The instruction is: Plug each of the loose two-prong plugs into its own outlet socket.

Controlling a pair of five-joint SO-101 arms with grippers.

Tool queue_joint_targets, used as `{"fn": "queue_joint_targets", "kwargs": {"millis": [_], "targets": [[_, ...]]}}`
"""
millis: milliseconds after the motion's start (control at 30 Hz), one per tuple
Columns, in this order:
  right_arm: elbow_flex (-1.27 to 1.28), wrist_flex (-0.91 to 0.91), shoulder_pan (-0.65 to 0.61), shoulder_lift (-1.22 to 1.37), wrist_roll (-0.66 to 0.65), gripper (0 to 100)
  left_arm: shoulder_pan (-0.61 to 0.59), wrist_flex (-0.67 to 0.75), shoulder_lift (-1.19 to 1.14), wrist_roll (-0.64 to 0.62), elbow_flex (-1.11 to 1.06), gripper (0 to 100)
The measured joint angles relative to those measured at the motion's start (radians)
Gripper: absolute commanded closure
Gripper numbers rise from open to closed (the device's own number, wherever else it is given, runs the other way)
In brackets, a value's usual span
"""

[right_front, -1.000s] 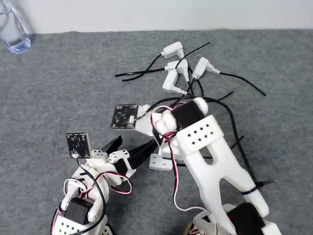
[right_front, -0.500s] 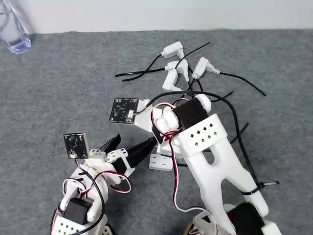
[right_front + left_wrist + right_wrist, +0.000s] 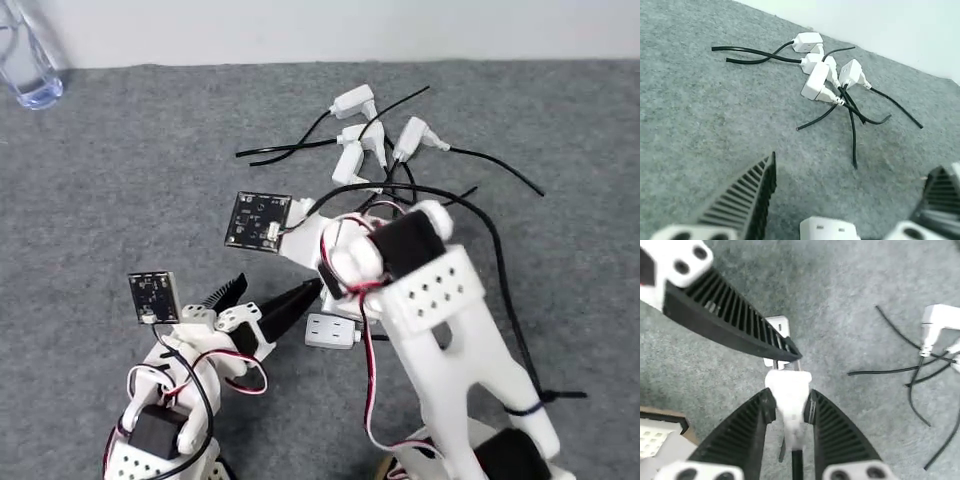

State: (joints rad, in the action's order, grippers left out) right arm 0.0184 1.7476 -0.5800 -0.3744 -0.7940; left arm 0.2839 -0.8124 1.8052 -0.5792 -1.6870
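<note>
Grey table (image 3: 120,180): right hand (image 3: 790,397) clamped on plug (image 3: 788,390), prongs well above socket (image 3: 777,325); left hand (image 3: 852,170) spread wide above and to the left of that socket; other plugs (image 3: 365,140) heaped well apart.

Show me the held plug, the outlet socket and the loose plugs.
held plug (image 3: 788,392), right wrist view, its white body.
outlet socket (image 3: 330,331), high view, top face.
loose plugs (image 3: 816,82), left wrist view, largest plug's body.

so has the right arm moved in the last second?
Yes. In the high view the right arm, its gripper shut on a plug, rose a little relative to the socket, which stayed put.
</note>
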Motion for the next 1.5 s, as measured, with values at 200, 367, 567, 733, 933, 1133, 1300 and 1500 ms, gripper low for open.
{"fn": "queue_joint_targets", "kwargs": {"millis": [200,367,567,733,933,1133,1300,1500], "targets": [[0.0,0.0,0.0,-0.029,0.028,99.1,0.0,-0.008,0.0,0.0,-0.003,57],[0.0,0.0,0.0,-0.029,0.028,99.1,0.0,-0.008,0.0,0.0,-0.003,57],[0.0,0.0,0.0,-0.029,0.028,99.1,0.0,-0.008,0.0,0.0,-0.003,57],[0.014,-0.04,0.037,-0.031,0.0,99.1,0.002,-0.008,-0.002,0.0,-0.005,57],[0.166,-0.112,0.069,-0.031,-0.118,99.1,-0.021,-0.008,-0.002,0.008,-0.005,57],[0.239,-0.181,0.068,-0.031,-0.278,99.1,-0.201,-0.009,-0.002,0.008,-0.005,57],[0.25,-0.199,0.066,-0.026,-0.353,99.1,-0.336,-0.091,-0.002,0.008,-0.005,57],[0.25,-0.207,0.104,0.032,-0.362,99.1,-0.361,-0.127,-0.002,0.008,-0.005,57]]}}
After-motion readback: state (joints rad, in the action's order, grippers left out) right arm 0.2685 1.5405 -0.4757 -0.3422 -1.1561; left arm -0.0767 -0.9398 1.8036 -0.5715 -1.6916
